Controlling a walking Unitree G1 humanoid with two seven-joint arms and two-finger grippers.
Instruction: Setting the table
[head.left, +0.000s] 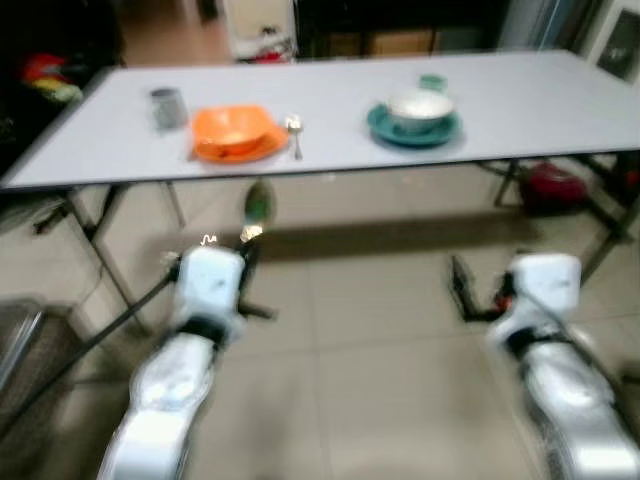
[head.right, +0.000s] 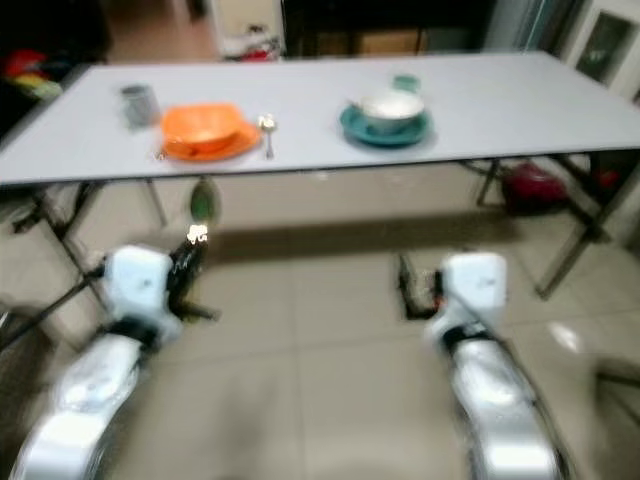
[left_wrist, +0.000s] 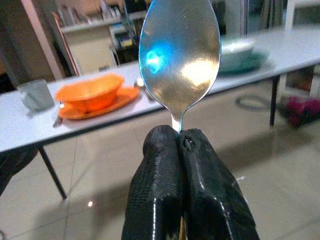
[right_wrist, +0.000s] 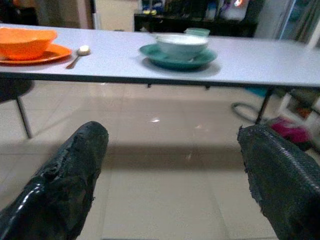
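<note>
Both head views are soft with motion blur under even indoor light. The table casts a broad shadow on the floor. Glare spots shine on the sharp spoon; its background blurs.

The spoon is polished metal, glossy, with bright reflections on its bowl, and the black fingers closed on its handle look rough and grainy. The pale grey surface looks smooth and matt. The floor tiles are smooth with a soft shine.
</note>
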